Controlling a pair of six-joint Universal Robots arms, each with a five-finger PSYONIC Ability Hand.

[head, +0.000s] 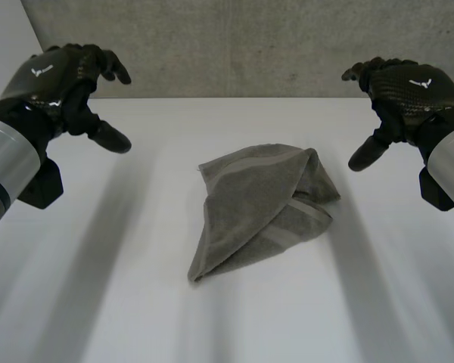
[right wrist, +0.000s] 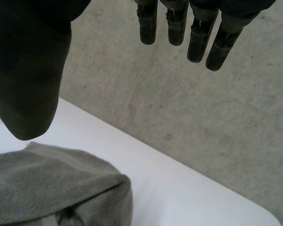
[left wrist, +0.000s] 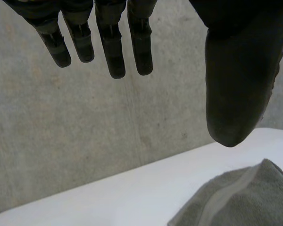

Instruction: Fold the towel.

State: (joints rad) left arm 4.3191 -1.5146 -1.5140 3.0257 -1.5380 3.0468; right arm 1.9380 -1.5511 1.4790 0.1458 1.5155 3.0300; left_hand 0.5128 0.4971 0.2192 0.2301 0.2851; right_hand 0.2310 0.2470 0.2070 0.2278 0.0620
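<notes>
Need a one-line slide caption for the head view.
Left hand and right hand open above the white table, either side of a loosely bunched grey towel, neither touching it.

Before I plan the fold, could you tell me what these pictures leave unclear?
Towel: lower layers and corners, head view, buried under its own folds.
Towel, wrist views: mostly cut off by the frame edge.
Left hand and right hand: palms, wrist views, cut off by the edge.

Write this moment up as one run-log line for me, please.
towel: bunched on table | left robot hand: open, off towel | right robot hand: open, off towel | fold: not done
</notes>
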